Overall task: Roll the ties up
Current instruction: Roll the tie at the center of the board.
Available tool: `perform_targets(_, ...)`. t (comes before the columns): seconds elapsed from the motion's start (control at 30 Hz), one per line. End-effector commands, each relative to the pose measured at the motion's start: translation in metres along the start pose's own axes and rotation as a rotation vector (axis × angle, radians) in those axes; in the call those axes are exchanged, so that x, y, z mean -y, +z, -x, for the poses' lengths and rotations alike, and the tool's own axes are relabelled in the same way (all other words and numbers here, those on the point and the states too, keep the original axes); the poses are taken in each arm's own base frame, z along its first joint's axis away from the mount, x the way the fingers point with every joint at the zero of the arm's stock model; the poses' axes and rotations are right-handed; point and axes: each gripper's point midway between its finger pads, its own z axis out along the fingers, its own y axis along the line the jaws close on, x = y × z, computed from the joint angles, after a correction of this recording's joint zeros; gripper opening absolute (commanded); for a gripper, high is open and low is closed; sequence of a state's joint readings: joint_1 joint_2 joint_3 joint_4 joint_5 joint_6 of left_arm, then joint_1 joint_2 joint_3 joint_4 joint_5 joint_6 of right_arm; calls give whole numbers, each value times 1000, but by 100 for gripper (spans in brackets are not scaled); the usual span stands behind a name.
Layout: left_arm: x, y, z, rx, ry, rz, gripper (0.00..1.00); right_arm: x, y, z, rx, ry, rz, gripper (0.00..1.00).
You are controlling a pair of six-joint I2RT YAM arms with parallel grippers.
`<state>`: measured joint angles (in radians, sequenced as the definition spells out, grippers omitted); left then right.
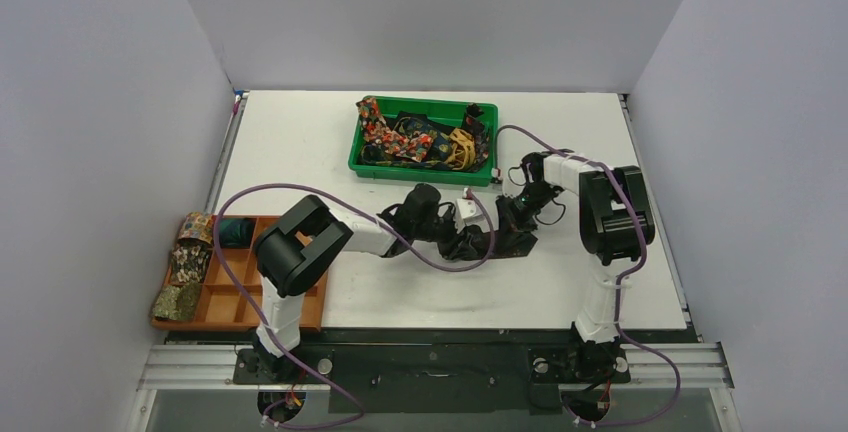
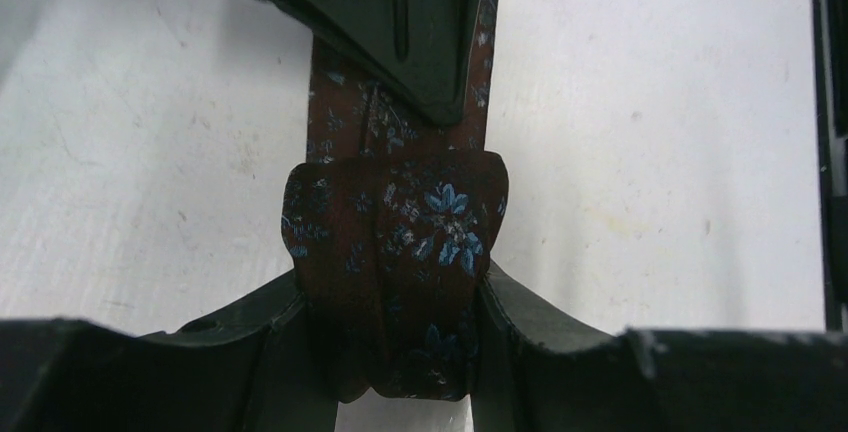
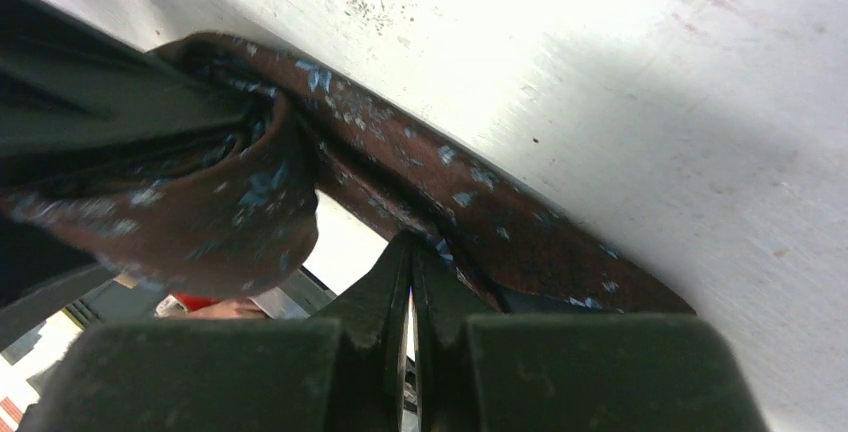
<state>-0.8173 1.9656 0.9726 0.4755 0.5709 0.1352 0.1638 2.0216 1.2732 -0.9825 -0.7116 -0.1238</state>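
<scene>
Tie roll (image 2: 400,217) inside left claw (image 2: 390,292)

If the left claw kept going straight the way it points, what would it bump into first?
Beyond the half-rolled tie it grips, probably the right claw, which presses the tie's flat tail to the table just ahead, though depth is unclear.

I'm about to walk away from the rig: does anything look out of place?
Only mildly: in the green plastic bin, the loose patterned ties lie tangled, and a red floral one drapes over the back-left rim.
</scene>
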Motion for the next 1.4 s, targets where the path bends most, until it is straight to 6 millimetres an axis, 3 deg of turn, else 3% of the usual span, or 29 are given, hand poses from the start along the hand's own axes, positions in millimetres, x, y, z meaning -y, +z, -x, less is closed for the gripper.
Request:
perform_targets(0.0,-11,-7,-54,-191,14,42,12,45,-1,13,20,-105,-205,0)
perform_targets(0.13,-4,-10,-95,-363,12,14,11,9,-24,28,116,-108,-66,20)
perform_targets(0.27,0,-12,-107,-413,-19,4,13,-45,-45,34,202,-92,135,45)
perform_targets(0.33,2,-12,-106,-410,-24,0,13,-67,-49,34,213,-86,222,51)
perform_targets(0.5,3,-8,-99,-394,-41,-5,14,-73,-37,34,192,-61,261,53)
perform_targets(0.7,4,-6,-93,-381,-62,-15,14,-60,-18,29,137,-66,229,45)
perform_targets(0.77,5,-5,-92,-377,-58,-22,15,-54,-13,30,125,-67,211,20)
perform_targets(0.83,5,-5,-89,-366,-52,-31,17,-48,-10,33,121,-66,192,3)
perform_targets(0.87,5,-4,-88,-362,-48,-33,18,-44,-9,35,121,-67,174,0)
perform_targets(1.13,-10,2,-56,-269,-12,-32,45,-15,-5,33,111,-39,94,0)
perform_targets(1.2,-13,5,-40,-223,14,-35,52,-13,-6,32,112,-39,87,0)
perform_targets(1.37,-10,11,4,-65,66,-56,58,-8,-7,30,112,-40,70,0)
